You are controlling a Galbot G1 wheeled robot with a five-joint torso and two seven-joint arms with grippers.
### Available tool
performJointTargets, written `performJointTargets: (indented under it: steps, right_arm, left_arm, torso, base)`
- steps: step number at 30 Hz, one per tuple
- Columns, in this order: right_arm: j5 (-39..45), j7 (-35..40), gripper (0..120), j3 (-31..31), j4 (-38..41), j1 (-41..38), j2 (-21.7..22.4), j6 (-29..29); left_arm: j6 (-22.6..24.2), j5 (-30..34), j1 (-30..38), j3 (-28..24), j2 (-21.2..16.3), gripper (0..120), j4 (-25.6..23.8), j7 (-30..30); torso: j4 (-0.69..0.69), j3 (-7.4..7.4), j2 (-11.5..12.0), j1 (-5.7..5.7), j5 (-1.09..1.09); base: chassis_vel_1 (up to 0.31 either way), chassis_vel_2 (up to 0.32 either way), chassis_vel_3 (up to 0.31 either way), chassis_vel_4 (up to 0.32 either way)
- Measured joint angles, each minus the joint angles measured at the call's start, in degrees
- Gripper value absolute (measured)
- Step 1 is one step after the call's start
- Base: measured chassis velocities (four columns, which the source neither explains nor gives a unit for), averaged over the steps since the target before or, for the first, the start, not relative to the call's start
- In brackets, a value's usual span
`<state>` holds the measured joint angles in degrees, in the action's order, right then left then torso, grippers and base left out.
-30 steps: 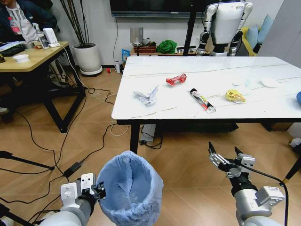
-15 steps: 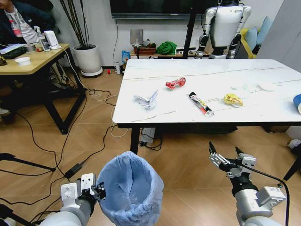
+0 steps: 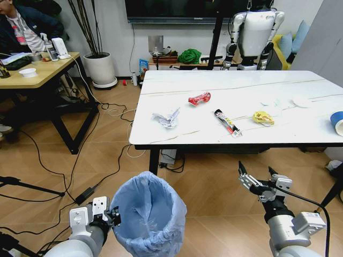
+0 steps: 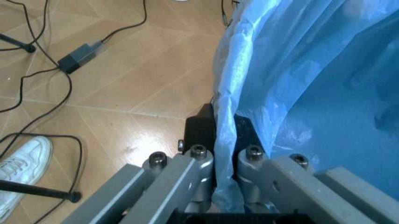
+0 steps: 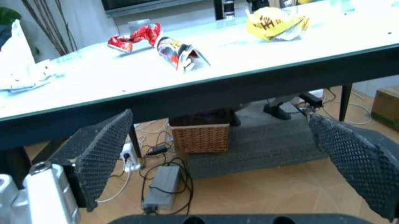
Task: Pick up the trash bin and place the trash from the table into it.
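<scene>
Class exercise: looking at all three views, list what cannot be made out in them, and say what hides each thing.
1. Inside of the trash bin: head view, the blue liner's folds hide its bottom.
2. Blue-white paper cup: head view, cut off by the edge.
3. Left gripper: wrist view, liner covers the fingertips.
4. Tissues: head view, too pale against the table.

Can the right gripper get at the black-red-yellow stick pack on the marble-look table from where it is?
Probably not yet. The open right gripper hangs below the white marble-look table, short of its near edge, while the black-red-yellow stick pack lies on top, farther in. Nothing stands between them; it would have to rise and go forward.
</scene>
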<state>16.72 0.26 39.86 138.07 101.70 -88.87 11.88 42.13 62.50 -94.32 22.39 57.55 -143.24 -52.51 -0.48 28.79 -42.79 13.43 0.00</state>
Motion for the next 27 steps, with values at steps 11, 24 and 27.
performJointTargets:
  steps: [11,24,27]
  right_arm:
    - [0.1,0.0,100,0.0,0.0,0.0,0.1,0.0]
    - [0.2,0.2,100,0.1,0.6,0.0,0.1,0.1]
    - [0.2,0.2,100,0.1,0.7,0.0,0.1,0.2]
  left_arm:
    - [0.0,-0.1,-0.2,-0.1,0.2,0,0.0,0.0]
    - [0.0,-0.2,-0.2,-0.3,0.3,0,0.0,0.0]
    - [0.0,-0.2,-0.3,-0.3,0.3,0,0.0,0.0]
  torso:
    - [0.00,1.39,-2.4,1.01,0.00]
    - [0.00,3.30,-5.8,2.46,0.00]
    - [0.00,3.80,-6.7,2.89,0.00]
  base:
    - [0.000,0.000,0.000,0.000]
    - [0.000,0.000,0.000,0.000]
    - [0.000,0.000,0.000,0.000]
